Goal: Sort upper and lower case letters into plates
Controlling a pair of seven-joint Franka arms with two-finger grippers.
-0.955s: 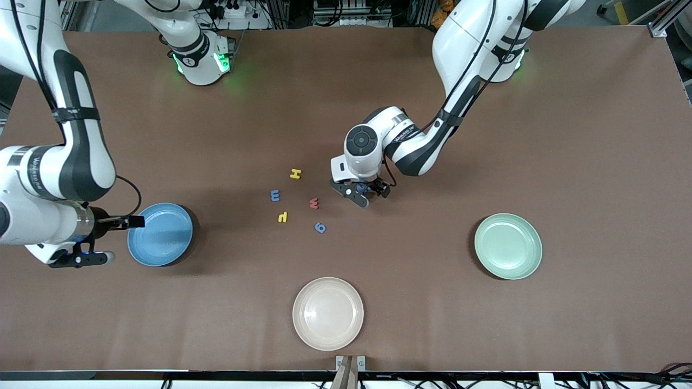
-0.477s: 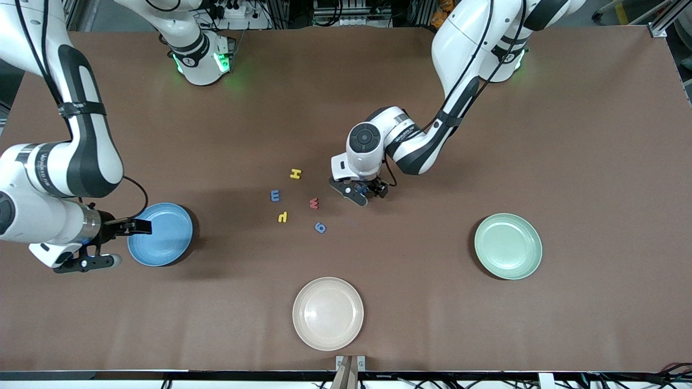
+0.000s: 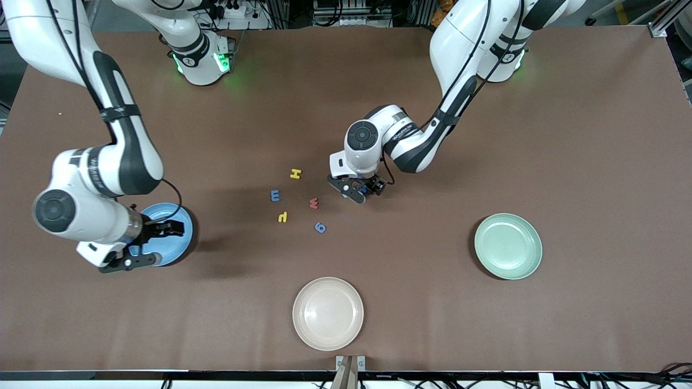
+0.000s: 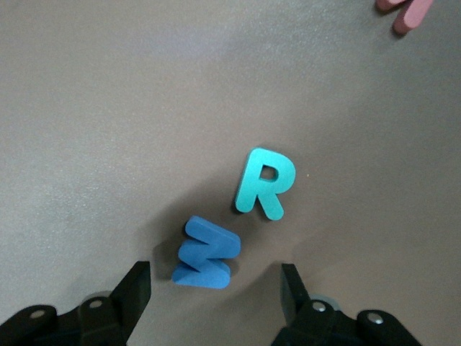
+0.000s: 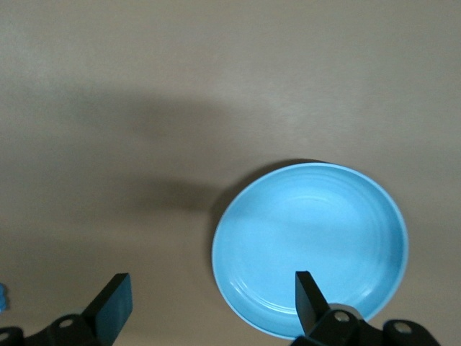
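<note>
Since a second ago the right gripper (image 3: 145,246) has swung in from off the plate's edge to hang over the sky blue plate (image 3: 175,249), fingers (image 5: 112,301) apart and empty; the plate holds nothing. The left gripper (image 3: 361,190) has crept slightly toward the letters, its fingers (image 4: 138,287) spread, with the blue M or W between them and the teal R (image 4: 264,182) just past it. Farther out on the worktop (image 3: 486,135) lie the yellow H (image 3: 295,173), blue m (image 3: 275,195), red w (image 3: 314,203), another yellow letter (image 3: 282,217) and another blue one (image 3: 320,227). The mint green plate (image 3: 508,246) sits well apart and empty, so sorting looks barely begun.
</note>
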